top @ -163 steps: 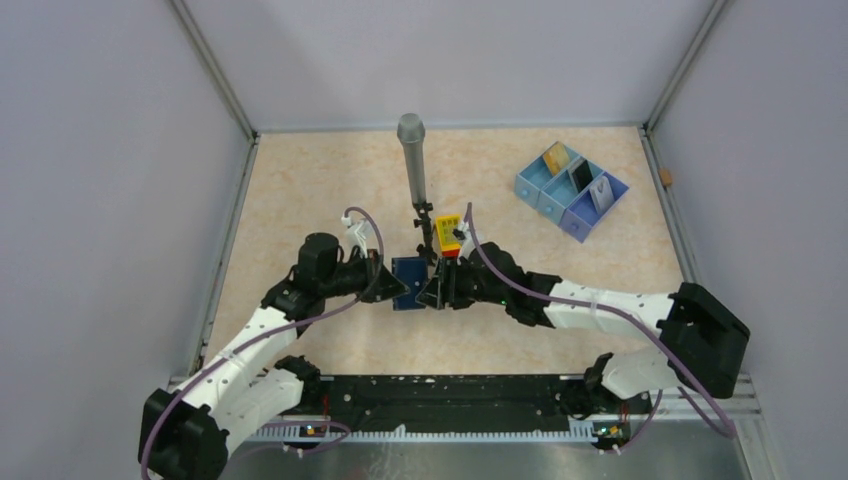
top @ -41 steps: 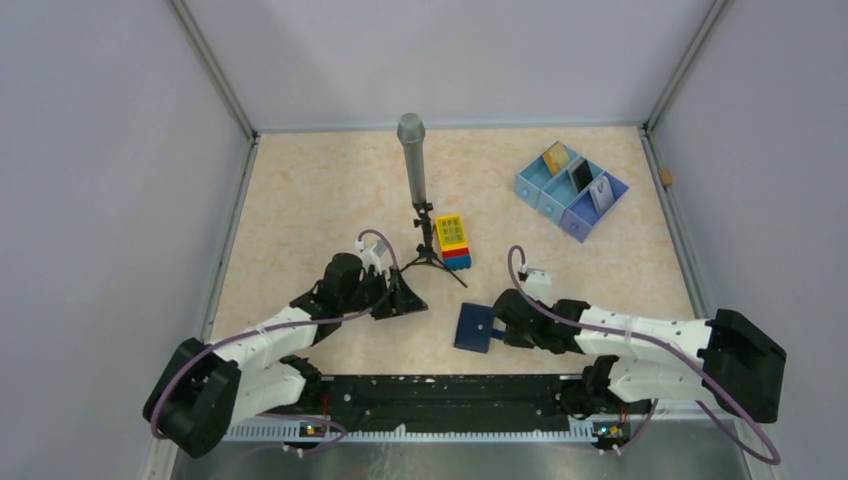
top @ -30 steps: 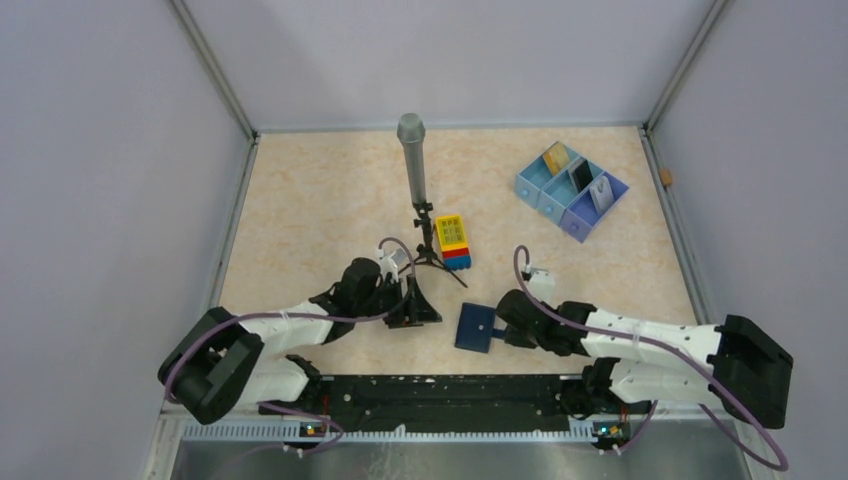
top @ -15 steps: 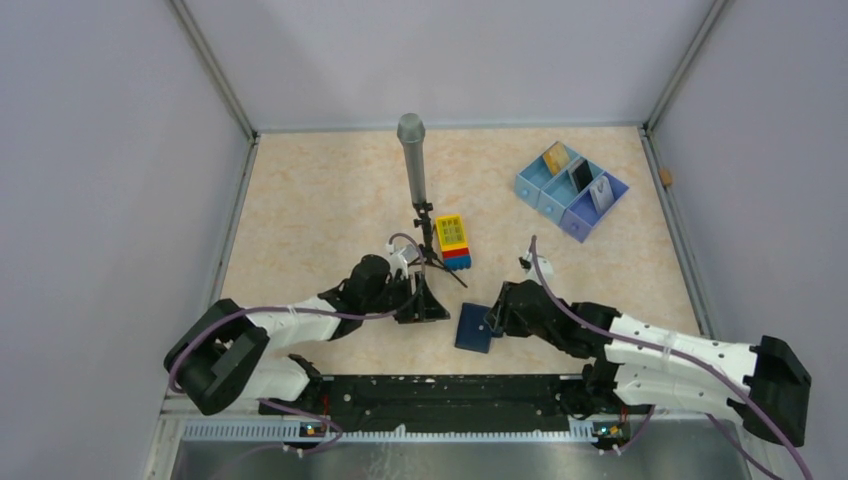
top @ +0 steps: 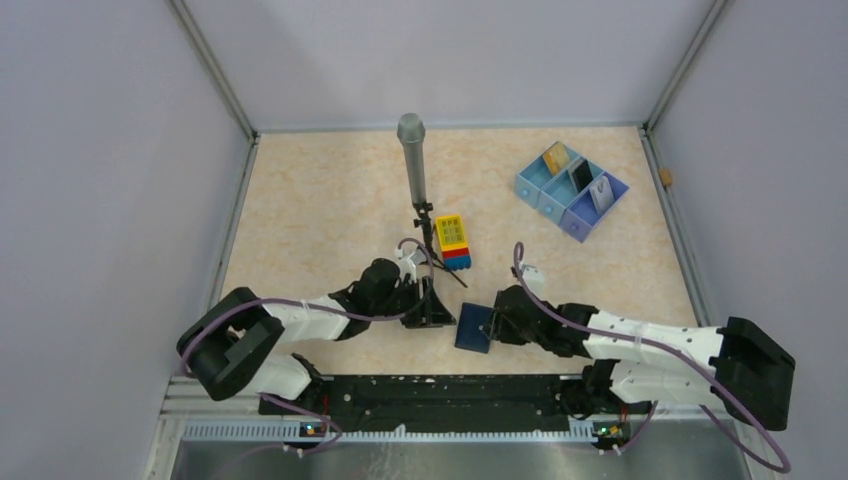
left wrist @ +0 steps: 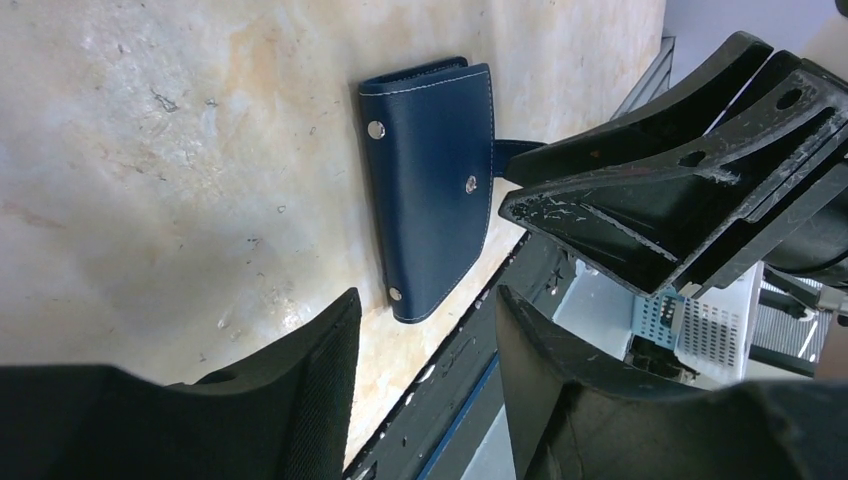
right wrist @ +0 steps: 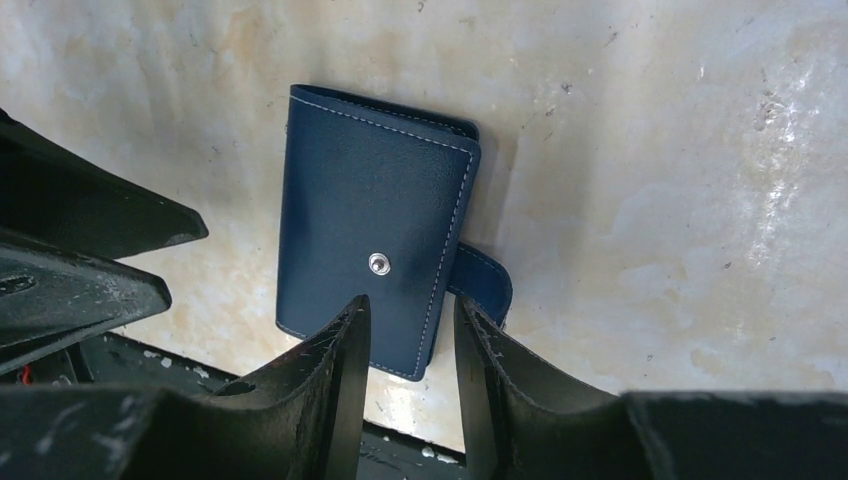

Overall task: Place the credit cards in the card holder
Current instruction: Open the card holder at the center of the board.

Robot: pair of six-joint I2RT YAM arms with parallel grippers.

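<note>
Left gripper (top: 430,308) hangs low over the table (top: 300,220), fingers well apart, nothing between them. Bare tabletop, the black rail (top: 420,392) and one end of the holder show through the gap in its own camera.

Right gripper (top: 494,322) reaches in from 3 o'clock, low too, jaws parted by a narrow gap right over the edge of the holder (top: 472,328). I see nothing pinched there; the leather lies flat beneath the tips, though whether they touch it I cannot tell.

The holder itself is navy, folded shut, flat on the table at 6 o'clock, just shy of the rail. It sits between the two grippers: the left one at its 10 o'clock, close but apart, the right one at its 3 o'clock edge. A silver stud sits bare on its top face, and the tab pokes out past the edge on the right gripper's side, not pressed onto that stud.

Now the cards: all three are well away, up at 2 o'clock on the table, standing in a pale blue tray (top: 545,205), one per compartment. Gold card (top: 557,157) at the far end, dark card (top: 579,176) in the middle, pale card (top: 601,195) at the near end.

Centre table, a grey mic (top: 411,150) stands on a little black tripod, with a yellow-topped brick (top: 453,240) just beside its feet at 3 o'clock. Both lie at the holder's 12 o'clock, near the left gripper.
</note>
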